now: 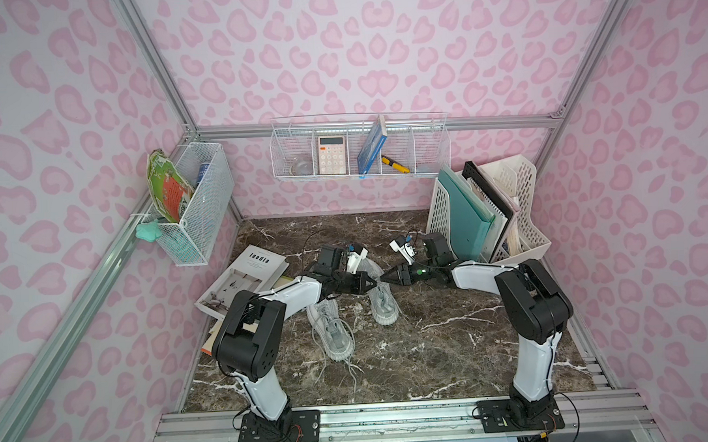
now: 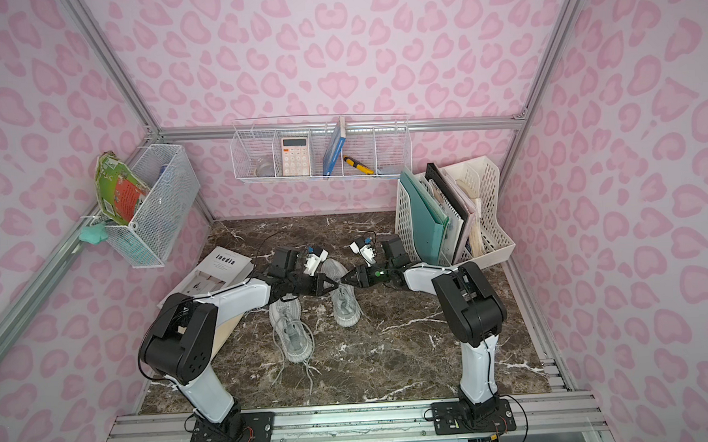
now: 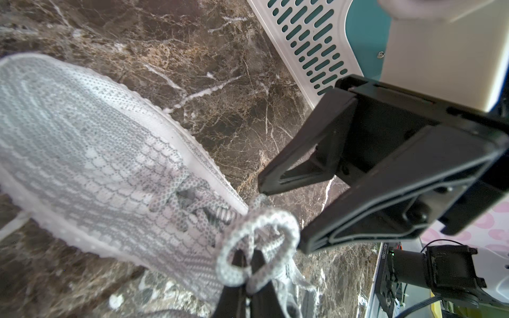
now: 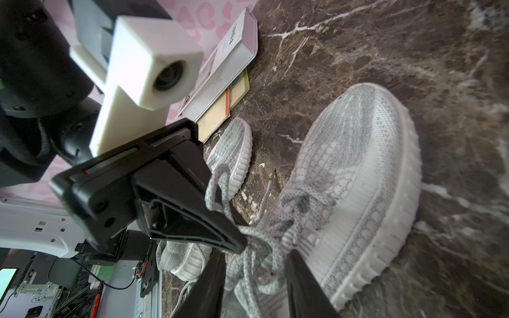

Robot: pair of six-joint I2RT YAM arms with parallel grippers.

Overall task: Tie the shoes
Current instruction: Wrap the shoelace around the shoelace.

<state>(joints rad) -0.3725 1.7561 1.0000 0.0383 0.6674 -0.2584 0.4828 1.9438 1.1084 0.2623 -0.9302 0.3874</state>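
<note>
Looking down in both top views, find the untied near shoe (image 1: 334, 333) on the marble table (image 1: 452, 349) and the far shoe (image 1: 385, 307) just beside it. Spot the left claw (image 1: 372, 282) and right claw (image 1: 386, 278) tip to tip over the middle of the far shoe.

Next, in the left wrist view, see the left fingers (image 3: 265, 300) squeezed shut on a loop of lace (image 3: 275, 216), with the right claw gaping wide right next to it. Hold that pinch tight.

Last, in the right wrist view, see the right fingers (image 4: 305, 289) spread apart, one on each side of the lace, holding nothing yet. Slide in low, grab only one strand close to the knot, then pull both ways gently and slowly, so as not to drag the shoe.
</note>
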